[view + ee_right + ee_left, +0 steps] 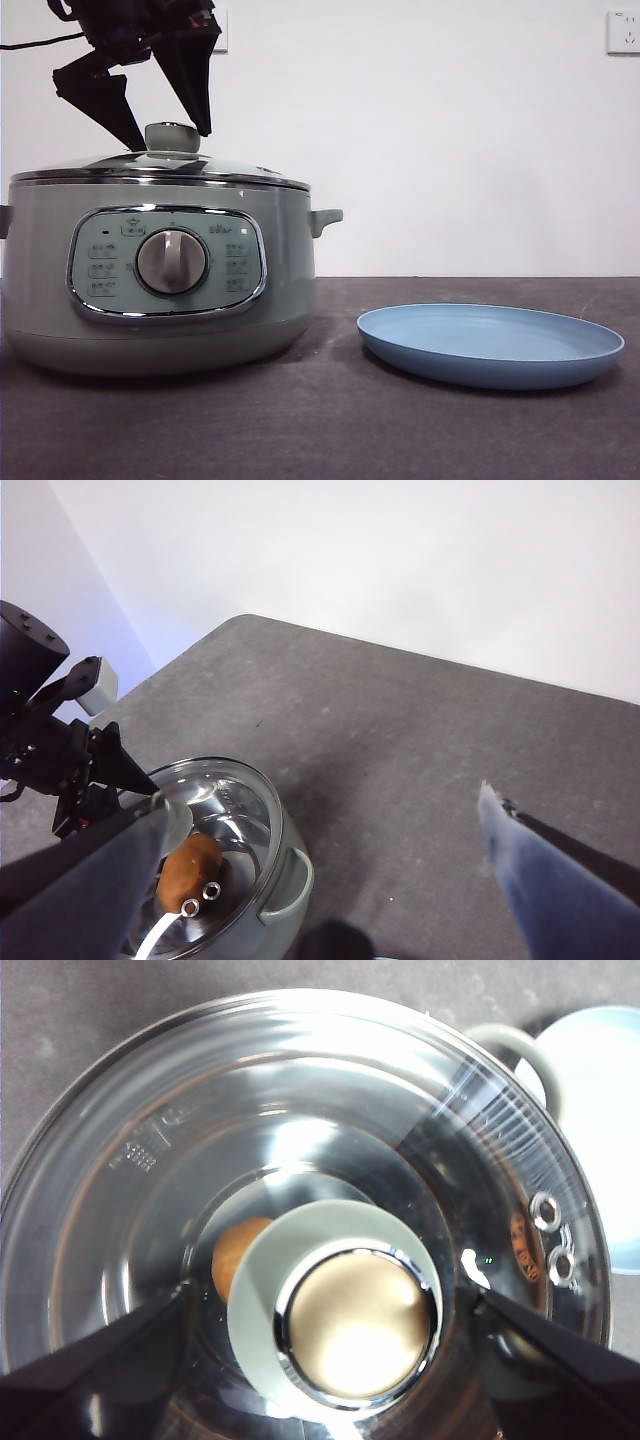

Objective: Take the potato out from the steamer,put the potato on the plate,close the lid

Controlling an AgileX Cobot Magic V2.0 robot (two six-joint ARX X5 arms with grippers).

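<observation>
Potato, orange-brown and matte, lies at the bottom of the steamer, seen only through the glass lid that sits closed on the pot. The front view hides it entirely behind the sage-green wall and chrome-framed control panel with its silver dial; the right wrist view shows it from high up as a brown oval under the glass.

The left gripper hangs over the lid's pale green knob, its black jaws spread wide on either side of the knob and gripping nothing. The right gripper is up above the table, jaws wide apart and empty.

A light-blue plate rests bare on the dark grey table, just beside the steamer's side handle. A white wall socket sits behind.
</observation>
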